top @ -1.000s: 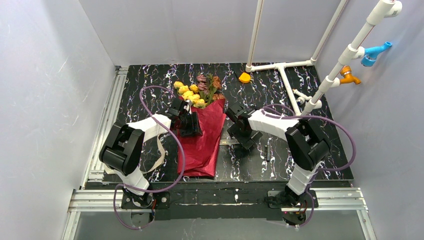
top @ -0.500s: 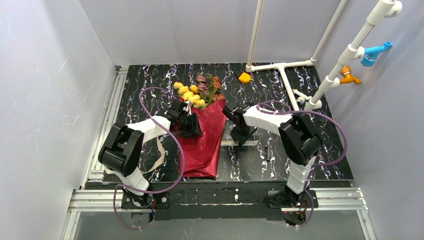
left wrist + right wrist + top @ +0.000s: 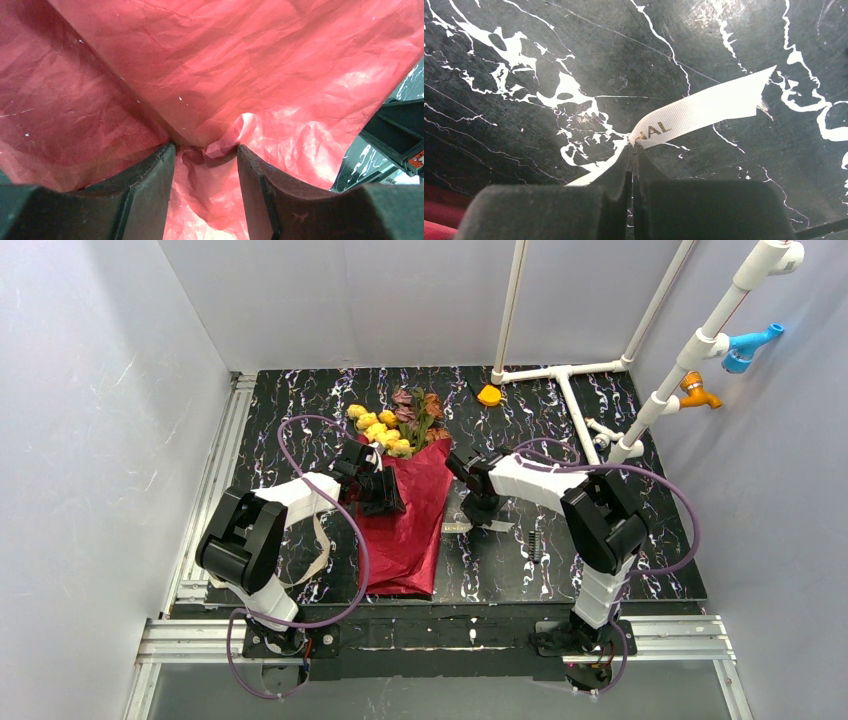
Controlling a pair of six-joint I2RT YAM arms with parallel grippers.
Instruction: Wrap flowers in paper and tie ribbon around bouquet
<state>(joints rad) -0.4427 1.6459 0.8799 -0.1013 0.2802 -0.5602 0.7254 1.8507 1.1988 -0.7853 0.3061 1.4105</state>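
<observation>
Ribbon, a flat cream fabric strip (image 3: 704,107), lies at 3 o'clock from the red paper cone bouquet (image 3: 408,525). Right gripper (image 3: 631,150) pinches it tight. Left gripper (image 3: 205,160) clasps crinkled red paper (image 3: 225,65). Tying is the step, I think: next pull it toward 9 o'clock.

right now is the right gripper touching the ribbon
Touching. The right wrist view shows the right gripper shut on the ribbon, with the strip pinched between its fingertips.

You're in a robot test cell, lab-style: bare white walls (image 3: 100,440) box in a black marbled table (image 3: 490,570), aluminium rails (image 3: 212,475) along its side, white pipework (image 3: 560,372) (coloured fittings on it) beyond your right gripper (image 3: 478,522).
</observation>
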